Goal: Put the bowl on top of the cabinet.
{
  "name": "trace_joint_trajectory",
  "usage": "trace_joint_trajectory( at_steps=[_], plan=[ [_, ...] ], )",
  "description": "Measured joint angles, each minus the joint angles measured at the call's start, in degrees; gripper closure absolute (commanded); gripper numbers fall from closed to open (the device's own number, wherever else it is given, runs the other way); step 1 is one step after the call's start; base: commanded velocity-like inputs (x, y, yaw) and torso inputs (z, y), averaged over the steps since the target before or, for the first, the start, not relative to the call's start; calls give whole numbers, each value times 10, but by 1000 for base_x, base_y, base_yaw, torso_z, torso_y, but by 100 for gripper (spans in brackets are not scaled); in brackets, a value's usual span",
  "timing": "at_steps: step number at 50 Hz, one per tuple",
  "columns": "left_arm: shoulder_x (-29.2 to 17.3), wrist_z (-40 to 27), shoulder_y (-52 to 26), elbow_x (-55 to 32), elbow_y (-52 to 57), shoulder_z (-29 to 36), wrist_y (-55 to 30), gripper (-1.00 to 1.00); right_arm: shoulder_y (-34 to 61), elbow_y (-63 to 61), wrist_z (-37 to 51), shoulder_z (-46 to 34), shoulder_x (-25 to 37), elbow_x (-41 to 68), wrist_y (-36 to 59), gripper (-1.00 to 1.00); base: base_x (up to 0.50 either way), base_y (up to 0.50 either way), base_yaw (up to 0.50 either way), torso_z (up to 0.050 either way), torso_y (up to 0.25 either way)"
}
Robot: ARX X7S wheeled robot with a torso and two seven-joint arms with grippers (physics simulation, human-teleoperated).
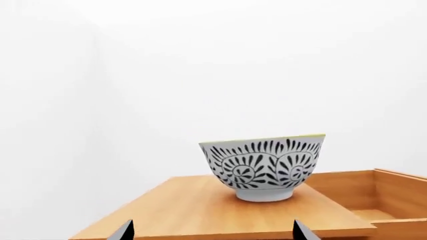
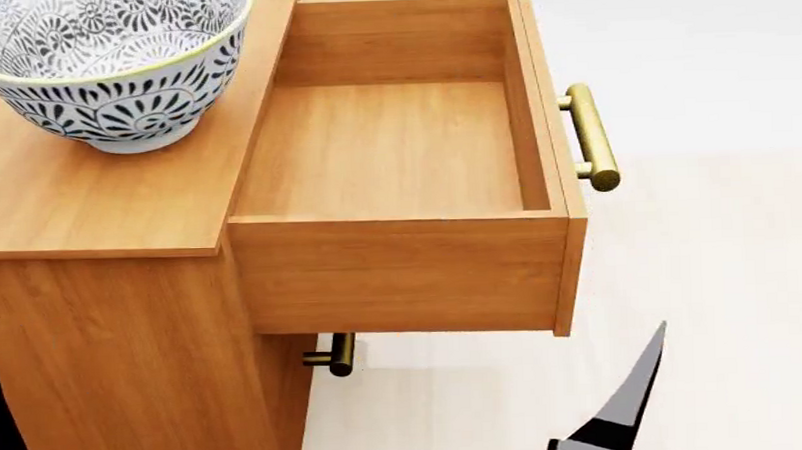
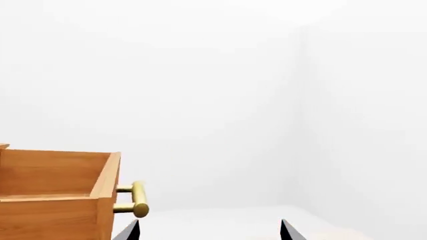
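On top of the cabinet [image 2: 93, 211] the bowl [image 2: 115, 65] is already seen standing upright, its foot resting flat on the wooden top, beside the pulled-out upper drawer [image 2: 392, 155]. The bowl is not touched by anything. In the left wrist view the left end effector [image 1: 213, 231] is shown by two dark fingertips set widely apart, with nothing held between them, and the bowl [image 1: 263, 167] is seen beyond them, apart from the tips. The right end effector [image 3: 208, 230] is likewise opened wide and empty; it is kept to the side of the drawer where the brass handle [image 2: 590, 138] sticks out, and it is well apart from the bowl. The task is therefore judged to be practically finished. What could still go wrong is mostly a matter of the withdrawing: if the left arm is moved forward or swung sideways instead of being pulled straight back, the bowl could be pushed toward the cabinet edge beside the drawer and tipped into the open drawer. The right arm could also be caught on the handle or the drawer front if it is raised carelessly, and the cabinet could be shaken by this.
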Motion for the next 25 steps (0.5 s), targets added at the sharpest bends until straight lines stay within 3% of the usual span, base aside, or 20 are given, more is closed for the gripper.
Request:
trace_joint_trajectory(
  at_steps=[10,25],
  plan=[
    [-14,-10,14,-19,0,-44,6,-100,-136,-30,2,144,45,-11,-6,-100,0,0,0,0,0],
    [-30,-23,37,-49,6,-102,15,-100,-425,-75,2,441,85,-26,-30,-100,0,0,0,0,0]
  ],
)
